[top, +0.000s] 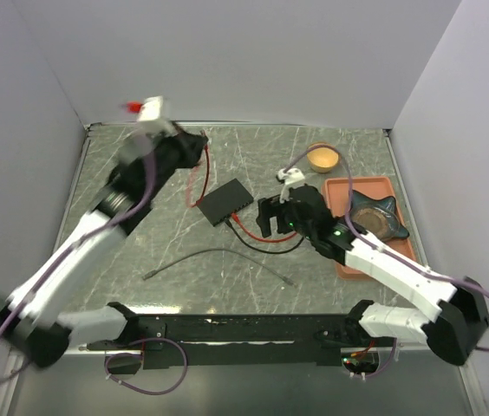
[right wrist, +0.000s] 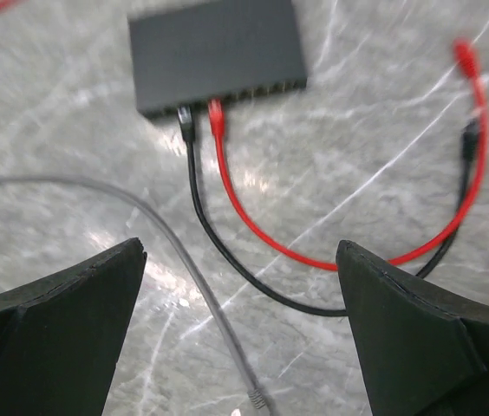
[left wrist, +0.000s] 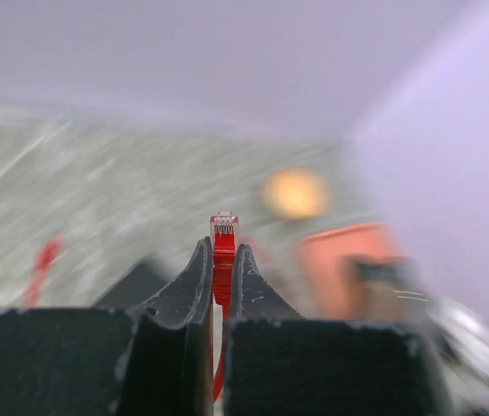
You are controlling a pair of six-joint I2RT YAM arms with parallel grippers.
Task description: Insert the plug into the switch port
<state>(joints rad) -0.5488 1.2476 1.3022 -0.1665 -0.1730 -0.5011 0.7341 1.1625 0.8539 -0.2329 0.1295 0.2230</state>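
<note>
Network switch [top: 225, 201]: flat black box, lies mid-table on the marbled table [top: 140, 260], turned at a slant.
Switch port [right wrist: 257, 89]: one of a row of small sockets along the long edge facing the right gripper. Two at the row's left end are occupied, the rest show open.
Black patch cable [right wrist: 194, 195] and red patch cable [right wrist: 253, 225]: plugged in side by side, then loop across the table. Free ends lie to the right, apart from the switch.
Plug [left wrist: 224, 224]: clear tip on a red boot, points up and out between the left fingertips, well apart from the switch.
Left gripper [left wrist: 223, 251]: pinched narrow on the plug's boot and raised over the table's far side, left of centre. Blurred in the top view.
Red cable [top: 198, 178]: hangs from the left gripper to the table beside the switch.
Right gripper [right wrist: 240, 251]: spread wide, holds nothing, hovers just right of the switch with the port row in view.
Grey cable [top: 218, 253]: loose, nearer the arm bases.
Orange tray [top: 345, 187]: far right, holds a dark star-shaped object [top: 380, 218].
Small yellow bowl [top: 322, 158]: beyond the tray.
</note>
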